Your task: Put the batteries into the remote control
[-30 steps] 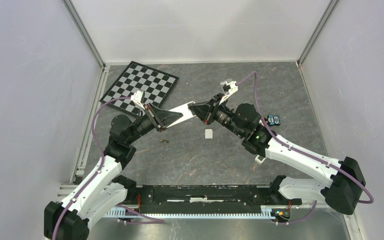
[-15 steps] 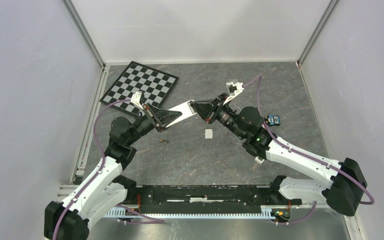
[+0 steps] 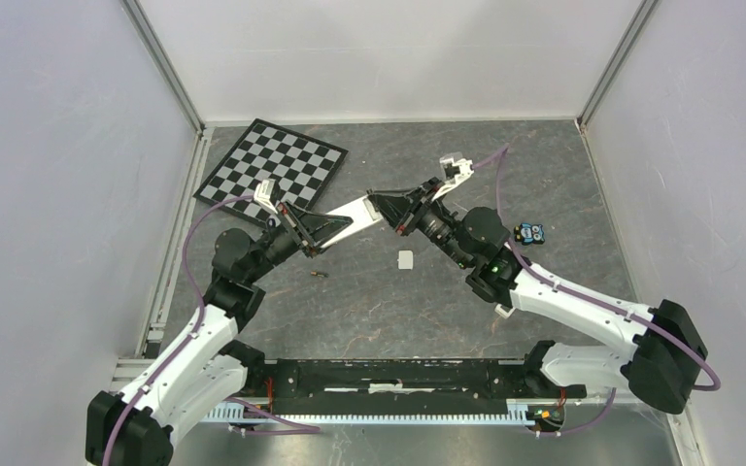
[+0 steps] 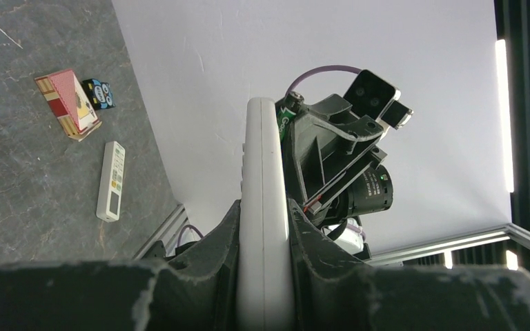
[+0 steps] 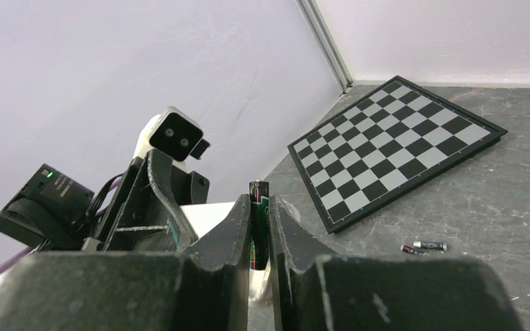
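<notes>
Aloft, the left gripper clamps the remote control while the right gripper pinches a battery

Remote: plain white. Battery: black with green. Board: black-white checks. Table: dark grey, pale veins. Arm cable: purple.

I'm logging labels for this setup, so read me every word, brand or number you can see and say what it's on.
No text here can be read.
Held battery: faint print on the green label, too blurred.
Slim white remote: coloured button marks, too small.
Red-and-cream box: pattern only, no legible words.
Blue object: markings too small.
Chessboard: plain squares, no characters.
</notes>
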{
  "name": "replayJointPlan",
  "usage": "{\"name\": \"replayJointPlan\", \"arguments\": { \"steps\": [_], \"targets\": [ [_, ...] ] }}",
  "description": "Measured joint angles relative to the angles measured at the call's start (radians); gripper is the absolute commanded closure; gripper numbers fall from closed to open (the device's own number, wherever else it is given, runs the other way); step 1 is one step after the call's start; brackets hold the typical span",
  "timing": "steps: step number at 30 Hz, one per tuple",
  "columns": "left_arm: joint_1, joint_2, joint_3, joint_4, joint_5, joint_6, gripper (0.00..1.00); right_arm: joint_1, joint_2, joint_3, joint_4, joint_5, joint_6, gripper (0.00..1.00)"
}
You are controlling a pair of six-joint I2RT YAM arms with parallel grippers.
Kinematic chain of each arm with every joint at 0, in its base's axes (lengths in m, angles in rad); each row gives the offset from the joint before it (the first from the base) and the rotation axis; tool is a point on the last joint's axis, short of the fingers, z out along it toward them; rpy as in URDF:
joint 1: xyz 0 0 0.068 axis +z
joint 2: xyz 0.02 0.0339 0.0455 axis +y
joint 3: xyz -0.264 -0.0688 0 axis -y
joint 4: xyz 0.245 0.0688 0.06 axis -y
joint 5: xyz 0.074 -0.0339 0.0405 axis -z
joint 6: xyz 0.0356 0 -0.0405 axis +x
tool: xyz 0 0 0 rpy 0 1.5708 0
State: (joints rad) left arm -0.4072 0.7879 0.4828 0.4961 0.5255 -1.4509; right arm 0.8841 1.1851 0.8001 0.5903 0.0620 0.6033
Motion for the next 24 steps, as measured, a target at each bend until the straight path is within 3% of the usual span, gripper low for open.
{"name": "replayJointPlan", "arguments": {
  "steps": [24],
  "targets": [
    [0.002,0.008,-0.016,0.031,-0.001,-0.031,0.98,0.048,0.02,0.015,0.005,0.08,-0.007,0.75]
  ]
}}
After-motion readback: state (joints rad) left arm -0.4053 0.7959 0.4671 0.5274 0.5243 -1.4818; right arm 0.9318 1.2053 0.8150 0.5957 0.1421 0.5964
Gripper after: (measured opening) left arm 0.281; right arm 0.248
